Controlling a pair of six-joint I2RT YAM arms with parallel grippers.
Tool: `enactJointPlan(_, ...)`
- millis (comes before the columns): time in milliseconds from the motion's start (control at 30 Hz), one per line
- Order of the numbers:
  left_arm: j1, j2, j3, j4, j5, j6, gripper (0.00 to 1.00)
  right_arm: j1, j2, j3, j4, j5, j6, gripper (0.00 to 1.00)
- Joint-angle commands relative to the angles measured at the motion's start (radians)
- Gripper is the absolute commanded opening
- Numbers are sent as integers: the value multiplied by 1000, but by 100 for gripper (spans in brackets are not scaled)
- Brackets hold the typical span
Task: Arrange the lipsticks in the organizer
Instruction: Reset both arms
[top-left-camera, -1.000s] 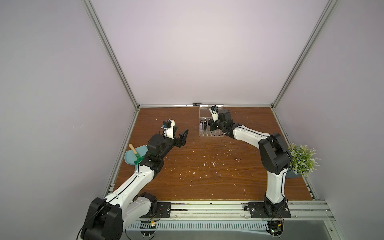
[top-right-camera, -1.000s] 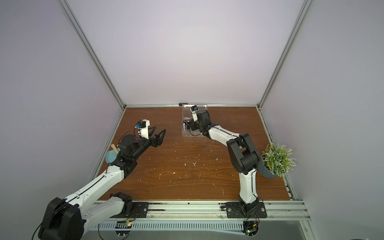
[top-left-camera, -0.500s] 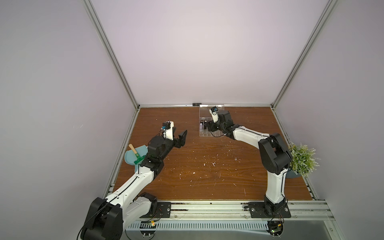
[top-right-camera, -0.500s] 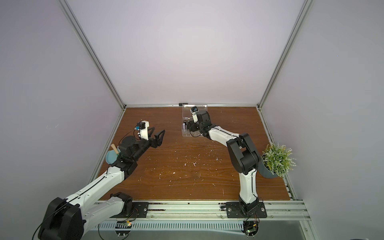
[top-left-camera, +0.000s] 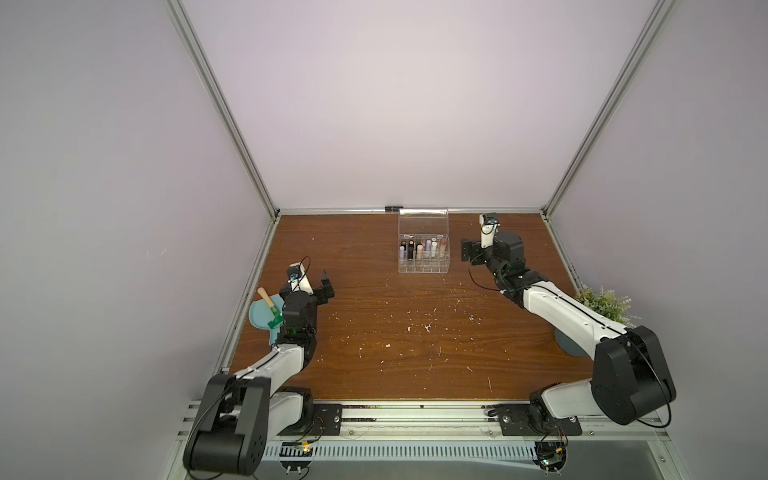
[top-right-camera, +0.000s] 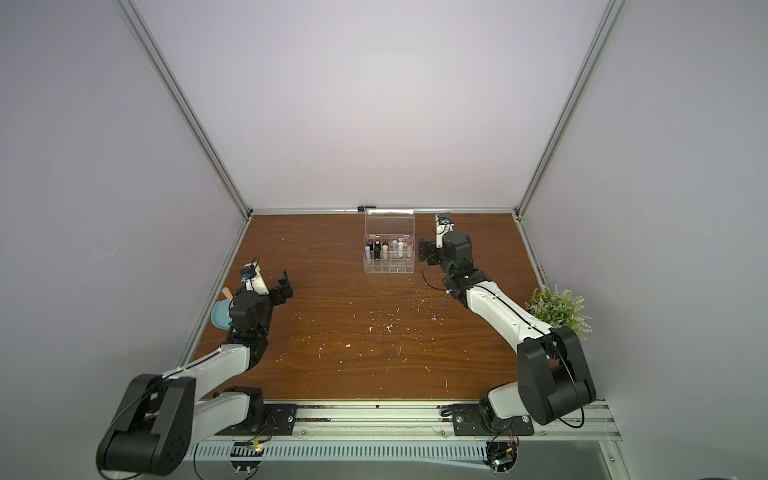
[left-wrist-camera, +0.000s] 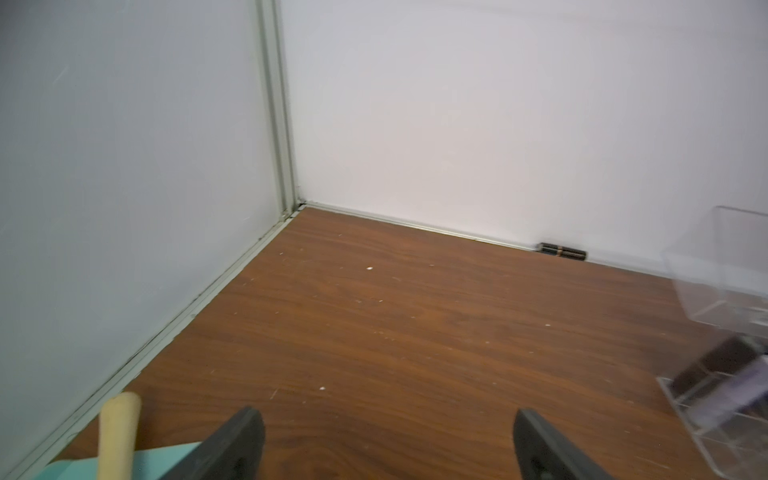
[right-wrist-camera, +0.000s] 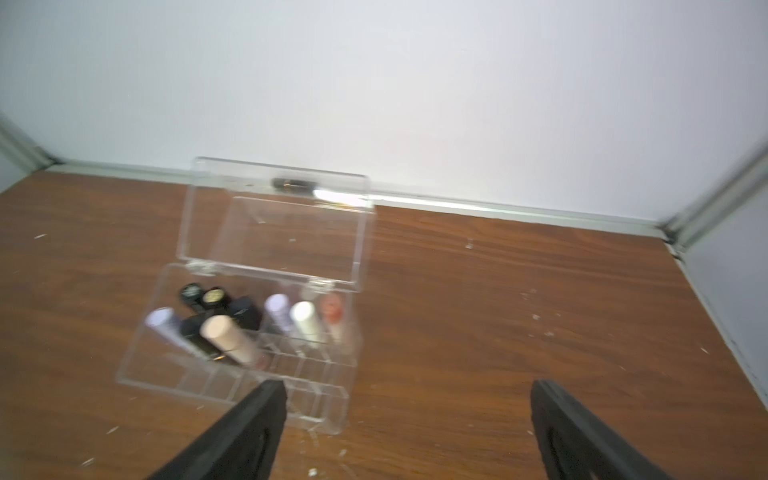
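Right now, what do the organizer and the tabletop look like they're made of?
The organizer: clear hard plastic, probably acrylic, glossy; the wood shows through its walls and lid. The tabletop: brown wood or wood-look laminate, smooth; grain lines show, real or printed I cannot tell.

Overhead stereo pair, low wrist views

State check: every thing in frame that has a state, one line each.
organizer: lid open
lipsticks: standing in organizer's back compartments, front ones empty
black lipstick: lying down, outside organizer
left gripper: open, empty
right gripper: open, empty
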Motion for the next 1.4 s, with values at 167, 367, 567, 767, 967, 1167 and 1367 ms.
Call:
enactJointPlan(167,67,17,-22,204,69,95,97,-153,11,-352,506,92,-198,99)
enactJointPlan(367,79,131,1,213,76,90,97,-244,-23,-381,510,-6,-159,99)
enactJointPlan(567,60,279,20,288,194,158,99,-249,-38,-490,566,-45,-167,100)
enactJointPlan(767,58,280,20,289,191,157,99,-276,23,-475,582,-30,-153,99)
enactJointPlan(967,53,315,-47,450,253,189,99,-275,-58,-580,691,-121,-185,100)
enactJointPlan(1167,53,321,-43,453,359,226,99,-284,-49,-628,830,-302,-107,100)
enactJointPlan(1367,53,321,-44,452,360,227,99,-290,89,-575,867,-260,-75,100)
